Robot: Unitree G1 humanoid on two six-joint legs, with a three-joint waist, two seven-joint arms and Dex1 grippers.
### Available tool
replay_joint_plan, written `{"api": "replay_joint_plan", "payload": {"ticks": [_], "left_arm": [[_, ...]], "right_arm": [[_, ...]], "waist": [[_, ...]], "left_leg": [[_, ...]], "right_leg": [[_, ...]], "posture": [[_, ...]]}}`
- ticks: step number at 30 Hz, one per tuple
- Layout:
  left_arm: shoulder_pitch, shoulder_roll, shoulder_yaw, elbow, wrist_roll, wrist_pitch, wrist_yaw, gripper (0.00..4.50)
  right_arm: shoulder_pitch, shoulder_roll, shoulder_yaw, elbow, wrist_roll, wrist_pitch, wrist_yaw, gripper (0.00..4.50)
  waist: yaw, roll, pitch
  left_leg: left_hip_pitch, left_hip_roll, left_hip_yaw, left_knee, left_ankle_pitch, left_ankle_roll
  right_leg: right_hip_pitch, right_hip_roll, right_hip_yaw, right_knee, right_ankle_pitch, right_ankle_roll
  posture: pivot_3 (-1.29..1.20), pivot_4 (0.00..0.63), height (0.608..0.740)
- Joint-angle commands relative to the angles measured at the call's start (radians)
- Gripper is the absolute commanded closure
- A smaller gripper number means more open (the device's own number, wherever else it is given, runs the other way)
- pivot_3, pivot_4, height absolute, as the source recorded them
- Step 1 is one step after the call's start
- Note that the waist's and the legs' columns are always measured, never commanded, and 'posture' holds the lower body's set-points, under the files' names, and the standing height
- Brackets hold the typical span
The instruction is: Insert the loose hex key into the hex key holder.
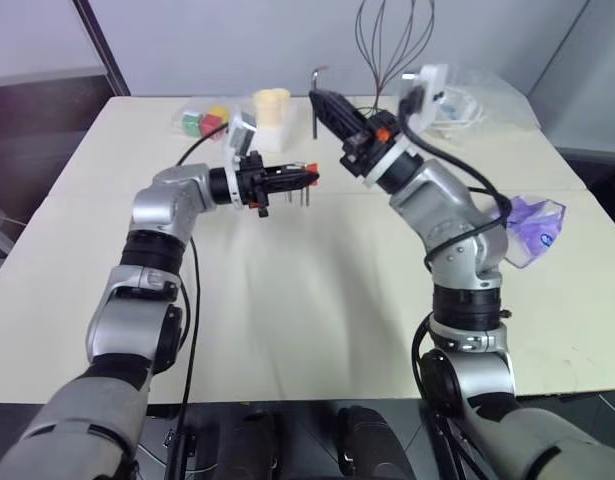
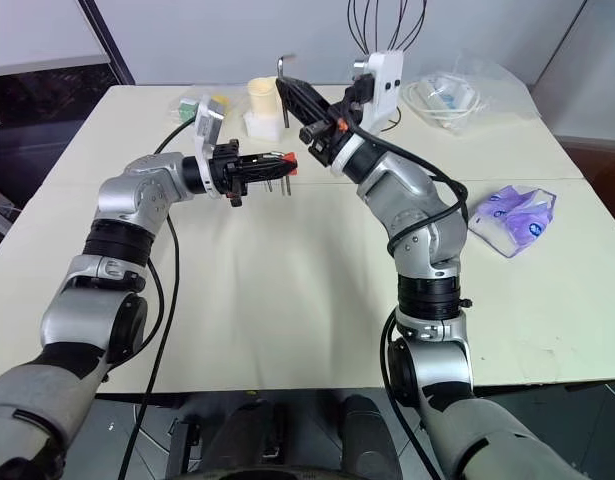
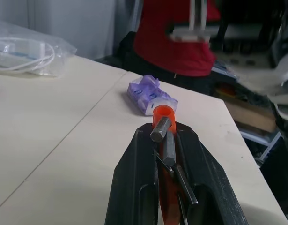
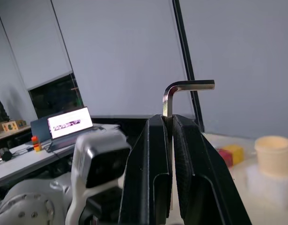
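Above the cream-coloured rectangular table [image 1: 287,300], both arms hold their loads raised, close together but not yet touching. The left gripper [image 1: 309,179] is clamped shut on the hex key holder [image 3: 162,122], a small red-orange plastic block with short dark metal keys; in the left wrist view the block sits squeezed between the two black fingers, its round orange end poking past their tips and two grey key ends lying along it. The right gripper [image 1: 320,100] is closed tight on the loose hex key [image 4: 174,96], a thin grey metal L-shaped rod: its long leg is pinched between the fingers and the short bent leg stands out above the tips, as the right wrist view shows.

Seen from the head cameras, the loose hex key is above and slightly beyond the holder, with a clear gap of air between them. The step in hand, by my reading, is alignment before insertion. To do it well, the right wrist should probably turn so a free end of the key points at an empty slot in the holder, while the left arm holds the holder steady with that slot facing the key. I cannot tell from these views which slot is empty. Approach should be slow and straight along the slot's axis; a skewed entry would likely lever the thin rod sideways in the fingers.
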Motion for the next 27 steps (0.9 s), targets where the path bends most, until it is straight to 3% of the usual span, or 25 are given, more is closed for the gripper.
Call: {"api": "replay_joint_plan", "payload": {"ticks": [1,27], "left_arm": [[-0.031,0.003,0.036,-0.073,-0.028,0.012,-0.002,4.50],[-0.009,0.009,0.048,-0.064,-0.008,-0.002,0.005,4.50]], "right_arm": [[-0.005,0.005,0.013,-0.030,0.003,-0.040,0.009,4.45],[0.004,-0.017,0.015,0.061,-0.027,-0.124,0.033,4.45]], "waist": [[0.000,0.000,0.000],[0.000,0.000,0.000]], "left_leg": [[0.000,0.000,0.000,0.000,0.000,0.000],[-0.001,0.000,0.000,0.000,0.000,0.000]], "right_leg": [[0.000,0.000,0.000,0.000,0.000,0.000],[-0.001,0.000,0.000,0.000,0.000,0.000]], "posture": [[0.00,0.150,0.740],[0.00,0.150,0.740]]}}
